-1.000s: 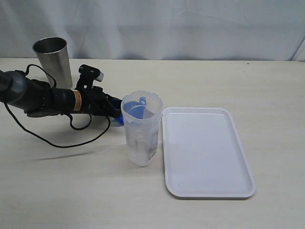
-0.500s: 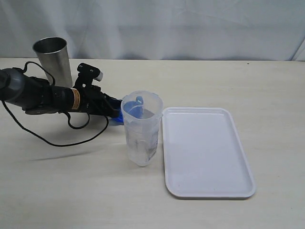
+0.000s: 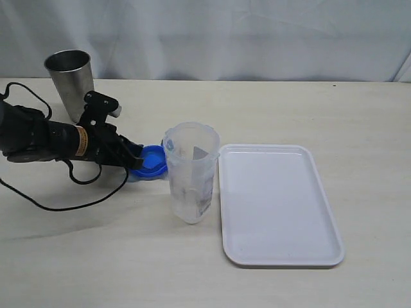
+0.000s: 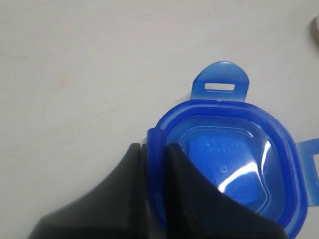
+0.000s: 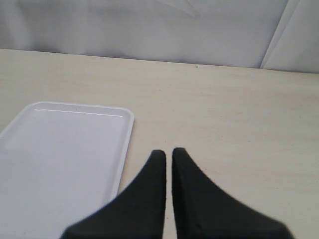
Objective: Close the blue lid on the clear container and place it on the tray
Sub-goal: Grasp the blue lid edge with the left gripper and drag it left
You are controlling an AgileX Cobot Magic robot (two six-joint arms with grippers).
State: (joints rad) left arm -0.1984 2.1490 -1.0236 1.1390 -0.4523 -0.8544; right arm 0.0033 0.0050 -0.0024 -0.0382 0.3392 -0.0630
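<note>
Left end effector point(image 4: 152, 148) pinches the rim of the blue lid point(image 4: 234, 167).

Grey steel tumbler point(image 3: 70, 80) upright at back left of beige table point(image 3: 270, 102); white cloth backdrop point(image 3: 225, 38) behind.

Blue lid point(image 3: 149, 162) beside upright, open clear container point(image 3: 191, 179); white tray point(image 3: 276, 205) alongside.

Container point(image 3: 190, 173) upright on table point(image 3: 289, 109), a little left of centre. Tray point(image 3: 276, 205) flat on table just right of it, its long edge close beside the container. Lid point(image 3: 149, 160) just left of container, apart from it, low at the table. The lid's rim sits between the jaws of the left gripper point(image 3: 131, 160), whose arm stretches away leftward. Tumbler point(image 3: 70, 80) upright at back left, behind that arm.
</note>
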